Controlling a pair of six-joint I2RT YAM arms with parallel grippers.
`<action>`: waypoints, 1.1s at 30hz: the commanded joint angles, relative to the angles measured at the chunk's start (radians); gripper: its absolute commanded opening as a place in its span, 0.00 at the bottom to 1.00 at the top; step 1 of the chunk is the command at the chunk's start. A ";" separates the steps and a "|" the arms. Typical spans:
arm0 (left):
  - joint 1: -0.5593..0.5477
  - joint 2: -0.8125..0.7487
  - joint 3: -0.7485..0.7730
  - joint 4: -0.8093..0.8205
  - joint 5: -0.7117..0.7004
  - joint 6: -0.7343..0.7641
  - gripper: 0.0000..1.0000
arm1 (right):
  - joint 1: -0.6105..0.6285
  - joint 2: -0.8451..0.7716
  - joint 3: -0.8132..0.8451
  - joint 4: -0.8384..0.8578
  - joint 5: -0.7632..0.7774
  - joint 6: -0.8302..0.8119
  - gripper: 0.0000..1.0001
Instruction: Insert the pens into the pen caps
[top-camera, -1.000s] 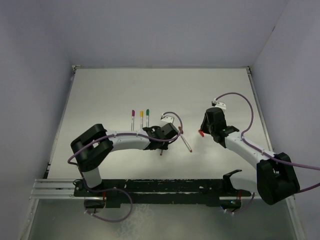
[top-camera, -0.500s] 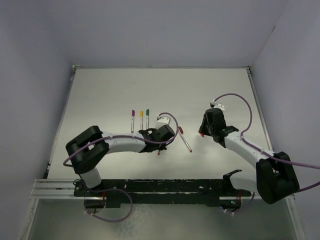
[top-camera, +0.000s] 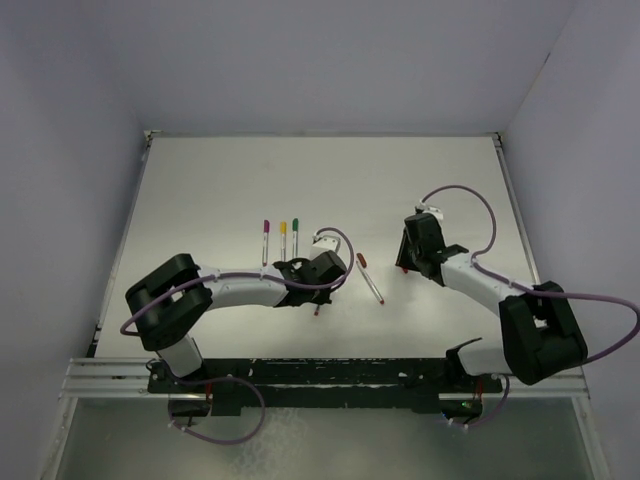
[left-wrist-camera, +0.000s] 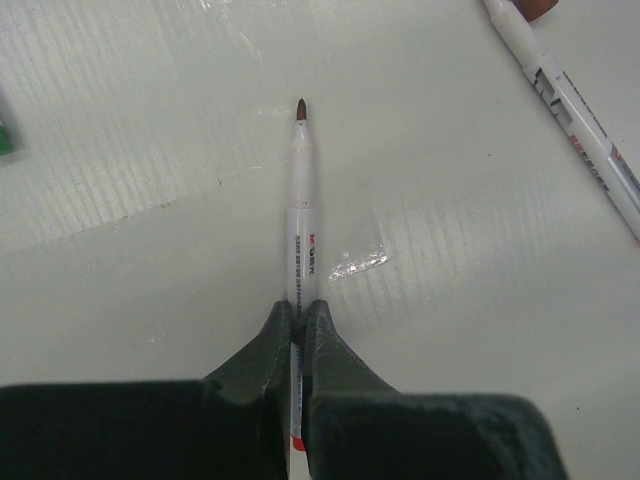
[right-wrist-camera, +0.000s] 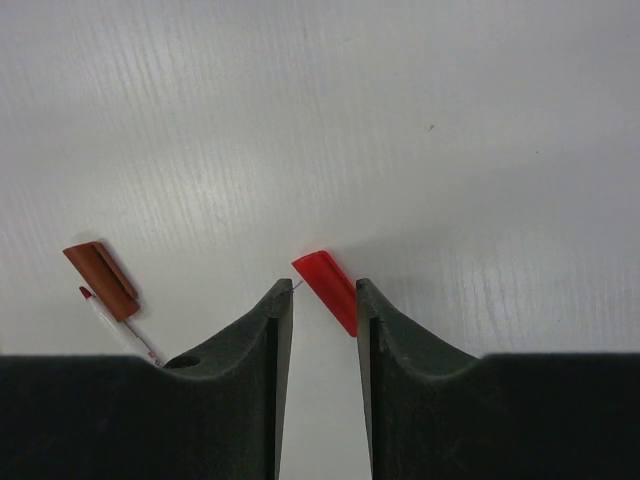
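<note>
My left gripper (left-wrist-camera: 298, 308) is shut on a silver-grey pen (left-wrist-camera: 301, 215), its dark red tip pointing away just over the table; it also shows in the top view (top-camera: 318, 288). My right gripper (right-wrist-camera: 323, 292) is open, its jaws on either side of the red cap (right-wrist-camera: 330, 285), which lies on the table against the right finger. A second pen (top-camera: 373, 285) lies between the arms with the dark red cap (right-wrist-camera: 100, 280) beside its tip. Three pens with magenta (top-camera: 265, 226), yellow (top-camera: 283, 226) and green (top-camera: 295, 223) caps lie side by side.
The white table (top-camera: 200, 190) is walled at the back and on both sides. The loose pen crosses the upper right of the left wrist view (left-wrist-camera: 570, 110). The green pen's rear end shows at that view's left border (left-wrist-camera: 5, 135).
My left gripper has shifted a little to the left with the pen in it. My right gripper has come down until its jaws stand on either side of the red cap.
</note>
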 joint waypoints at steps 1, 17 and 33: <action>-0.004 -0.013 -0.035 -0.048 0.039 -0.016 0.00 | -0.002 0.035 0.075 -0.009 0.022 -0.031 0.34; -0.004 -0.010 -0.030 -0.044 0.036 -0.019 0.00 | -0.003 0.151 0.103 -0.054 -0.005 -0.015 0.34; -0.002 -0.005 -0.029 -0.043 0.034 -0.016 0.00 | -0.002 0.167 0.080 -0.133 -0.006 0.072 0.37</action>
